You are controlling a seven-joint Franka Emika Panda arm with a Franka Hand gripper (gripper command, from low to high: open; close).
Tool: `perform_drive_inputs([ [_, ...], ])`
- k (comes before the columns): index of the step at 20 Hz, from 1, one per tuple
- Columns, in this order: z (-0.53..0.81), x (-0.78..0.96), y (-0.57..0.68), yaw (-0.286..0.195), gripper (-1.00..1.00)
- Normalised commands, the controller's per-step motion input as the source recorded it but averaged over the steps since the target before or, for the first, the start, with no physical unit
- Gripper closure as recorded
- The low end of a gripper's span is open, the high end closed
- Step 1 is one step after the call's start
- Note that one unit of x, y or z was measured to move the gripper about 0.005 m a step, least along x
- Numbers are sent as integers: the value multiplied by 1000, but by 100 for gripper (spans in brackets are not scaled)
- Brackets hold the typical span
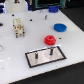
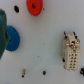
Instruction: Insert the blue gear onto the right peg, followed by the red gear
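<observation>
1. Clearly, no gear was yet placed: the blue gear (image 1: pixel 60 27) and the red gear (image 1: pixel 49 39) lay free on the white bench (image 1: pixel 15 55), near the grey plate (image 1: pixel 46 56).
2. Probably the blue gear was to be grasped next, then lowered onto the right peg (image 1: pixel 51 50).
3. The hand was hardly seen, so its opening could not be told.
4. A beige part (image 1: pixel 19 27) stood apart; dark equipment was seen behind.

Robotics lab: white bench (image 1: pixel 12 55), fixture plate (image 1: pixel 46 56) with pegs, monitor (image 1: pixel 51 4) behind.
</observation>
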Motion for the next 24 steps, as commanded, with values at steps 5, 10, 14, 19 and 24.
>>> perform_drive_inputs([
  [5,0,-512,667,0,-100],
  [10,-23,-500,691,0,-100],
  [14,-258,-454,582,0,-100],
  [19,-365,-429,469,0,-100],
  [24,-470,-390,293,0,-100],
])
